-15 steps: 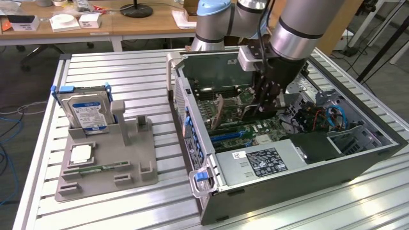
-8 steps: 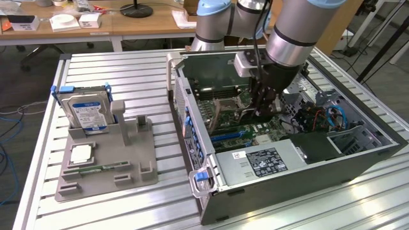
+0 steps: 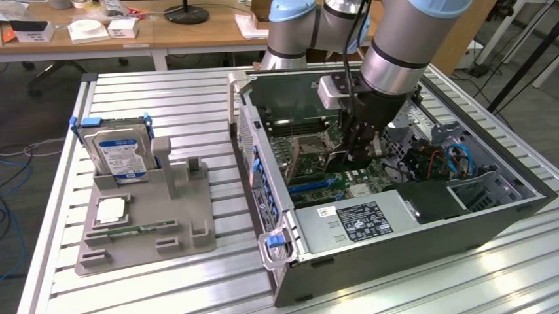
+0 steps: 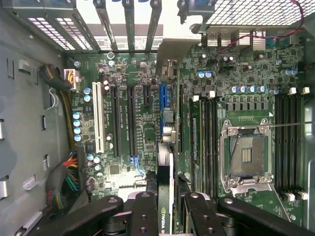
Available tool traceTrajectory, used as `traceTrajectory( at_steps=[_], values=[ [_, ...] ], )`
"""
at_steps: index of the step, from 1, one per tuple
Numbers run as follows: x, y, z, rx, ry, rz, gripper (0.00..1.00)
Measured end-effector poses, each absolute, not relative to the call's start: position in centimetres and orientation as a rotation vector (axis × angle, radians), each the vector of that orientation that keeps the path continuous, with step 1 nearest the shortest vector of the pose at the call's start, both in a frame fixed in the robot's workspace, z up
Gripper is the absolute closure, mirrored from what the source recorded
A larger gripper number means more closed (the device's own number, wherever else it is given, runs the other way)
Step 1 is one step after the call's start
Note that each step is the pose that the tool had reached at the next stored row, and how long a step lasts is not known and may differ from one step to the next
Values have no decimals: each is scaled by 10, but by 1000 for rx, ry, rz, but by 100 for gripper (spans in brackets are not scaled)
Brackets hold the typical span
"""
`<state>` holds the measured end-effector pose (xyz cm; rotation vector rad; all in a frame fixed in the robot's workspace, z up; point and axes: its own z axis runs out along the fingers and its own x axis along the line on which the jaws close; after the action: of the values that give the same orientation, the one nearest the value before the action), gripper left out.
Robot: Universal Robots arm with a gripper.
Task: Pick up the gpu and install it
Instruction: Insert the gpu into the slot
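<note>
Wrist view showed the claw [image 4: 167, 212] partly closed on the thin dark-green gpu card [image 4: 165, 184], near the blue motherboard slot [image 4: 164, 96]; a tilt might jam it.

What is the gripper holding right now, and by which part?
The gpu, pinched by the gripper across its flat faces along the edge facing away from the motherboard.

Gripper [image 4: 167, 199] clamps the gpu [image 4: 166, 172] edge-on over the motherboard [image 4: 147, 132] slots, empty CPU socket [image 4: 246, 155] near.
</note>
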<state>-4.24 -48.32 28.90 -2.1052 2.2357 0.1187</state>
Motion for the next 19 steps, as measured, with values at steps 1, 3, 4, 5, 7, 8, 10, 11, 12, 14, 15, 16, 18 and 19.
traceTrajectory(
  at_steps=[1, 3, 4, 5, 7, 8, 10, 11, 12, 14, 15, 16, 18, 19],
  values=[
    [-42, -483, 288, -2105, 2235, 119, 74],
    [-42, -483, 286, -2105, 2235, 119, 74],
    [-43, -483, 284, -2105, 2236, 119, 74],
    [-43, -483, 283, -2105, 2236, 119, 74],
    [-43, -483, 280, -2105, 2236, 119, 74],
    [-44, -483, 278, -2105, 2236, 119, 74],
    [-44, -483, 276, -2105, 2235, 119, 74],
    [-44, -483, 275, -2105, 2236, 119, 74],
    [-44, -483, 274, -2105, 2235, 119, 74],
    [-44, -483, 273, -2105, 2236, 119, 74],
    [-44, -483, 272, -2105, 2236, 119, 74],
    [-44, -483, 272, -2105, 2236, 119, 74],
    [-44, -483, 271, -2105, 2236, 119, 74],
    [-44, -483, 270, -2105, 2235, 119, 74]
  ],
)
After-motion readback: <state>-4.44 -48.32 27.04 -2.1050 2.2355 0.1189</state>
